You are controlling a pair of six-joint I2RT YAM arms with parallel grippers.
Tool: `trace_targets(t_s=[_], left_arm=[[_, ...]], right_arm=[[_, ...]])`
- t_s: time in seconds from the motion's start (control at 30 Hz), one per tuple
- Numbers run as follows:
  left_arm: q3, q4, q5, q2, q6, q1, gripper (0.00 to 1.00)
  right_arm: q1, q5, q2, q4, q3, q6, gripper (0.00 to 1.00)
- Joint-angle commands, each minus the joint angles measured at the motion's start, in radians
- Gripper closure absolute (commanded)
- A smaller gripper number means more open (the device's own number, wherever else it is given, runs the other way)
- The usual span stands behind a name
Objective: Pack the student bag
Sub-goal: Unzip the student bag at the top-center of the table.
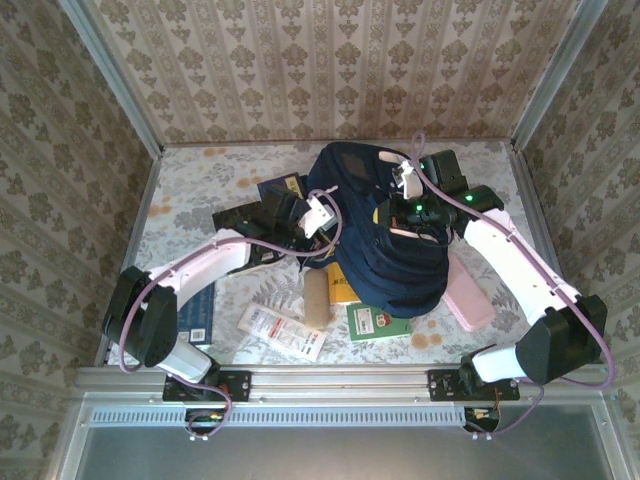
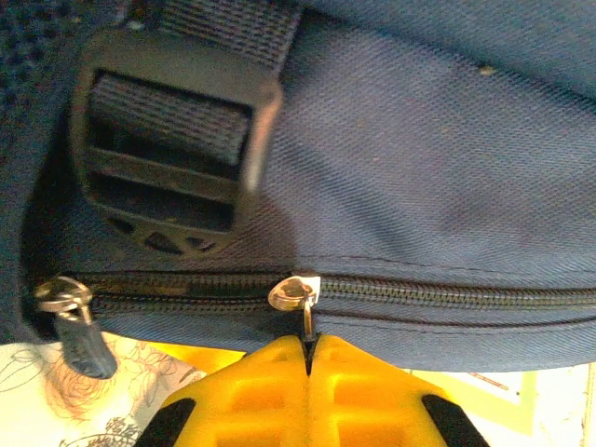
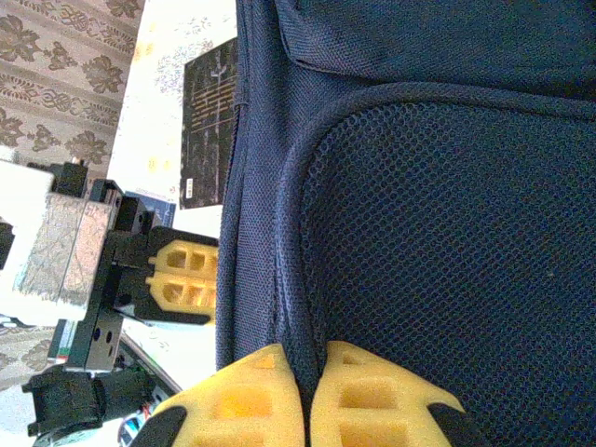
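**Both grippers on the bag: zipper pull pinched, seam braced**

Position: the student bag (image 1: 385, 265) lies mid-table, toward the far side, with loose items around its near edge: a pink case (image 1: 468, 292), a green book (image 1: 378, 322) and a white packet (image 1: 282, 331). A dark book (image 1: 281, 189) lies just beside its left flank.

Left gripper (image 2: 307, 352): the pads are closed to a hairline on the thin metal zipper pull (image 2: 306, 321). The pull hangs from a slider (image 2: 291, 294) partway along the zip line, which is parted to the slider's left. Judged purpose: to draw the slider along and open a compartment wider, so that things can go in.

Right gripper (image 3: 305, 361): the fingers are pressed narrow on a ridge of navy fabric at the edge of the mesh panel (image 3: 447, 279). Judged purpose: a counter-hold, so the soft bag does not slide or bunch while the zip is pulled from the other side.

Not resolved:
- Most of the pull is buried between the left pads, so the depth of the bite is unknown.
- A second slider (image 2: 58, 296) sits at the left end of the track. I cannot tell whether it runs on the same zip.
- In the top view the arms and wrist cameras cover the bag's upper face, so I cannot tell how wide the opening is or what is inside.
- A black strap buckle (image 2: 168, 158) sits above the zip, and its strap runs out of frame.
- A yellow item is partly under the bag's near edge and cannot be identified.
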Motion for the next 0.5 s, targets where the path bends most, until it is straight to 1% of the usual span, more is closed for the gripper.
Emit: trace_targets(t_s=[0.0,0.23,0.37,0.47], left_arm=[[-0.025,0.001,0.061,-0.051,0.004,-0.028,1.0],[-0.048,-0.005,0.057,-0.077,-0.01,-0.076,0.98],[-0.058,-0.007,-0.038,-0.086,-0.028,-0.062,0.95],[-0.057,-0.001,-0.035,-0.084,-0.043,-0.035,0.93]], right_arm=[[0.001,-0.019,-0.007,0.058,0.048,-0.014,1.0],[0.002,-0.022,-0.006,0.062,0.049,-0.008,1.0],[0.003,-0.02,-0.006,0.061,0.047,-0.008,1.0],[0.005,-0.022,-0.011,0.059,0.044,-0.01,1.0]])
